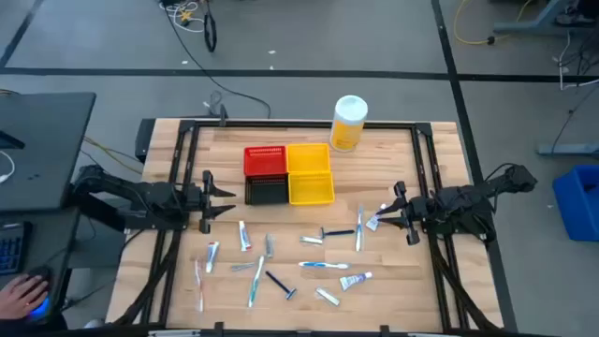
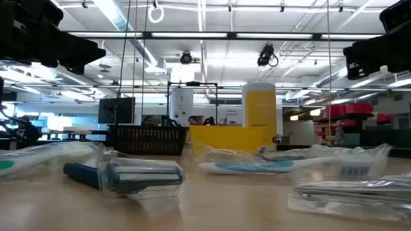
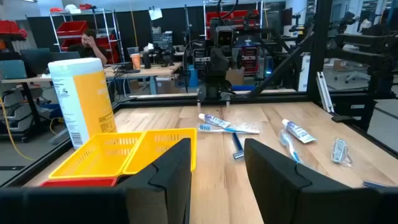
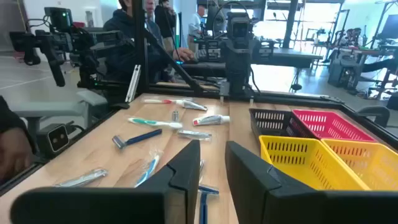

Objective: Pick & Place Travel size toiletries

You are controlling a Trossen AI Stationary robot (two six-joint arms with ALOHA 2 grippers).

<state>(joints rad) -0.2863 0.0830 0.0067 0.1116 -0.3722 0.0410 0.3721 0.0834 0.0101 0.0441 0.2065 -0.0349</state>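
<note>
Hovering at the bench's left edge, the left pincer (image 1: 208, 198) is sitting released with nothing between its fingers, pointing in toward the bins. Mirroring it at the right edge, the right pincer (image 1: 401, 213) is also sitting released and empty, with a wrapped toothbrush (image 1: 378, 217) lying just beside its tips. Between the two arms the travel size toiletries (image 1: 281, 267) are lying scattered flat across the front half of the bench (image 1: 393, 159): a teal toothbrush (image 1: 324, 266) and a small tube (image 1: 356, 279) right of centre, a dark blue razor (image 1: 280, 284) near the front, more wrapped pieces (image 1: 208, 257) toward the left. None are sitting inside a bin. Behind the scatter, the red bin (image 1: 265, 160) and black bin (image 1: 267, 191) are sitting touching the yellow bins (image 1: 310, 174), forming one block. Farther back, a yellow bottle (image 1: 348, 124) with a white cap is standing upright near the rear rail. From the low view, a wrapped razor (image 2: 135, 176) is lying closest to the lens. A person's hand (image 1: 21, 298) is resting at a desk off the bench's left side.
</note>
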